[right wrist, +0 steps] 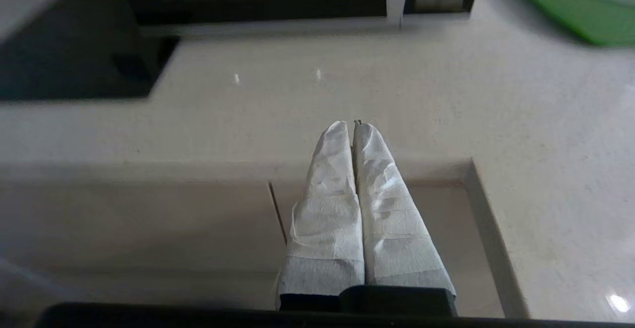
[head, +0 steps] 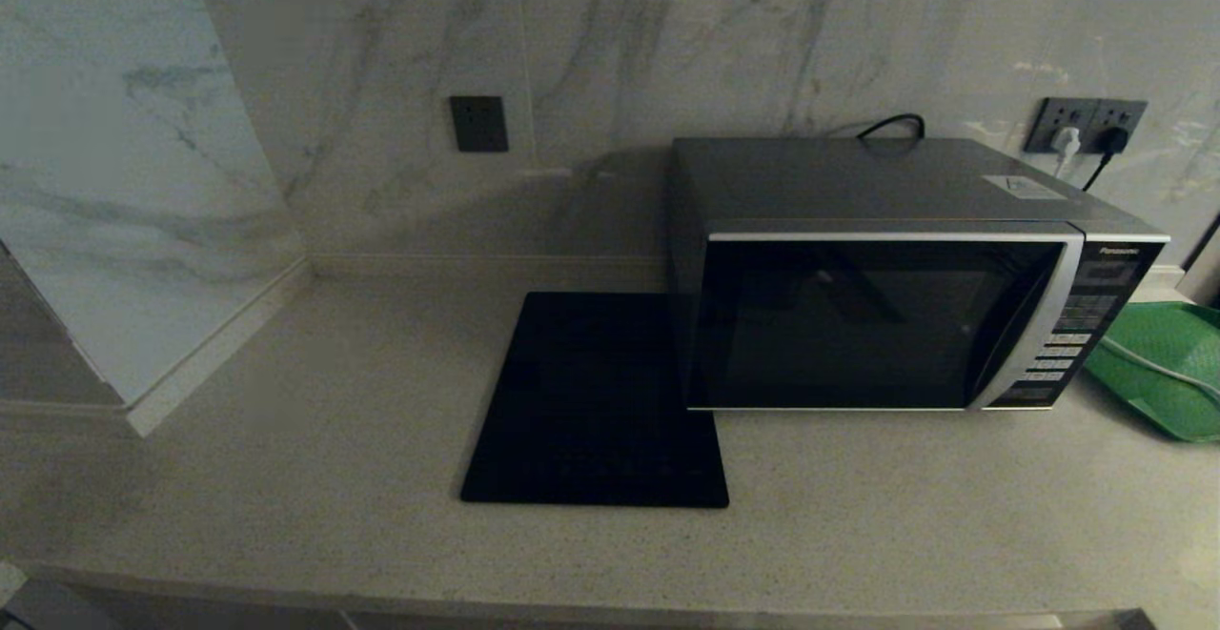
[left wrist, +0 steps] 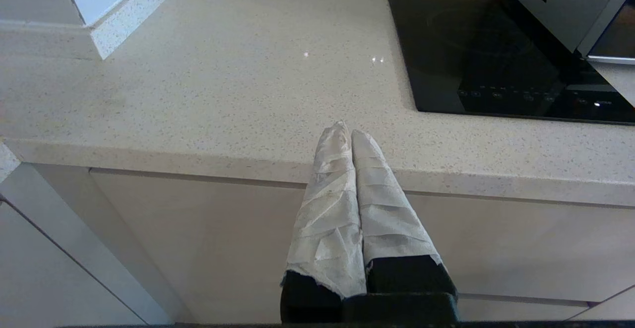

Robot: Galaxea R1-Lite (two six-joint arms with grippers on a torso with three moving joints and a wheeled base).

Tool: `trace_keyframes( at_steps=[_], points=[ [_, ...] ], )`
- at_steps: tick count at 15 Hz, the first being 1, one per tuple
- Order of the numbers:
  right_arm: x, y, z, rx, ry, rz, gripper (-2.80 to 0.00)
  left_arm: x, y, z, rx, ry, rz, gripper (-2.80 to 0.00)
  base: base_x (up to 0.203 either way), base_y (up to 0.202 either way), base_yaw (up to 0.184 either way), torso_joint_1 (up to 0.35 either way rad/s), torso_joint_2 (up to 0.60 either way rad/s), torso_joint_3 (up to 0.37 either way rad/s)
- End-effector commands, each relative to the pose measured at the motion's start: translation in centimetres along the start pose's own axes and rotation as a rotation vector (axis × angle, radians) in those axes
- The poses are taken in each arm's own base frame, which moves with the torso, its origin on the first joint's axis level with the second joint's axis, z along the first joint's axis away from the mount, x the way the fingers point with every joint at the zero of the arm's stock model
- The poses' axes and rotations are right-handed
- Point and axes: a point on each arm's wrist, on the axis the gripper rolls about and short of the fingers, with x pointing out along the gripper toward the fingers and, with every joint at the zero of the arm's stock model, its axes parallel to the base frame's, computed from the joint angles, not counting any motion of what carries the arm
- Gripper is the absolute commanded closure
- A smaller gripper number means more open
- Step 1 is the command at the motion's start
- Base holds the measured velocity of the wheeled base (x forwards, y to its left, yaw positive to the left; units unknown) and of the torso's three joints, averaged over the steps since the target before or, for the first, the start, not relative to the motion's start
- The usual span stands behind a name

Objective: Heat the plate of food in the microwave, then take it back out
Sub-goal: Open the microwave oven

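The microwave (head: 896, 277) is seen standing on the pale speckled worktop (head: 286, 439), toward its back edge and right of the middle, with its rear close to the marble wall. Its dark glass door (head: 858, 325) is closed, and nothing can be made out through the glass, so the plate of food cannot be located in any of the views. The black button panel (head: 1072, 335) is set at the right end of the front. A flat black square mat (head: 596, 401) is laid on the worktop against the microwave's left side, with its near edge reaching closer to the worktop's front edge than the microwave does. A green tray (head: 1168, 363) is placed just beside the microwave's right side, at the right edge of the head view, with a pale cable (head: 1158, 366) lying across it. Two plugs are seated in the wall socket (head: 1087, 127) behind the microwave's right rear corner. No arm is seen from the head camera. In the left wrist view, the left pincer (left wrist: 347, 132) is held at the worktop's front edge, left of the mat, its white-wrapped fingers (left wrist: 330, 194) pressed together on nothing. In the right wrist view, the right pincer (right wrist: 349, 127) is held at the front edge before the microwave, its wrapped fingers (right wrist: 387, 209) likewise pressed together and empty.
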Motion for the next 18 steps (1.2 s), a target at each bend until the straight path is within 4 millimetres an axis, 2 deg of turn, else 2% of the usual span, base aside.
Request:
trace_keyframes(
  at_steps=[1,18],
  points=[
    [0.31,0.02,0.14,0.012,-0.071,0.007,0.00,0.00,0.00,0.00,-0.001,0.000,0.000,0.00,0.000,0.000,0.000,0.000,0.00,0.000],
    [0.34,-0.01,-0.10,0.033,-0.051,0.003,0.00,0.00,0.00,0.00,-0.001,0.000,0.000,0.00,0.000,0.000,0.000,0.000,0.00,0.000]
  ],
)
